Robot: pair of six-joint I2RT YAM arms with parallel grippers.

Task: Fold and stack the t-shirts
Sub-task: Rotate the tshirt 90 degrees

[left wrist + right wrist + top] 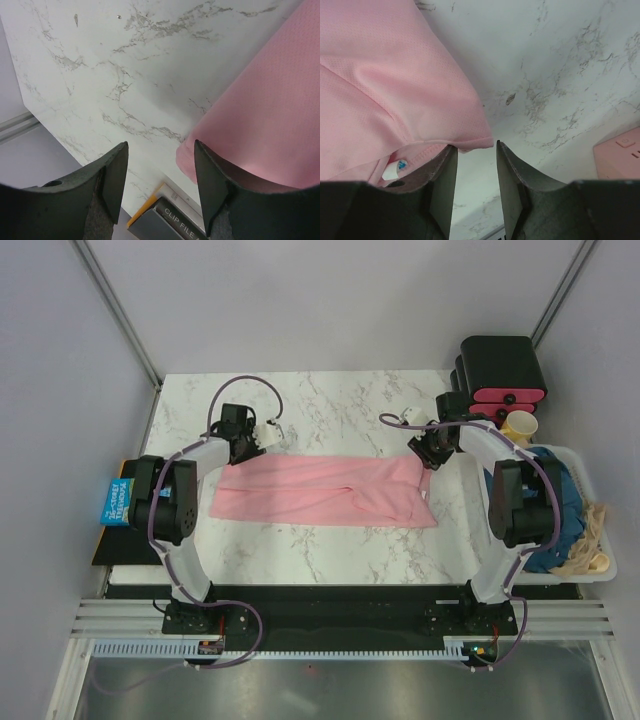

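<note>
Pink t-shirt [325, 490] folded lengthwise into a long band, wrinkled and uneven at its right part, laid across mid-tabletop parallel to the near edge. Teal-blue t-shirt [562, 502] bunched in white bin [580, 462] by the right edge. Left gripper [160, 170] spread wide and empty beside the band's far-left corner. Right gripper [475, 155] narrowly parted at the far-right corner, nothing pinched.

the light pink t-shirt [325, 492] lies on the marble table [330, 410], folded into a long band across its middle. the dark teal-blue t-shirt [568, 502] sits crumpled in the white bin [603, 568] at the right edge.
</note>
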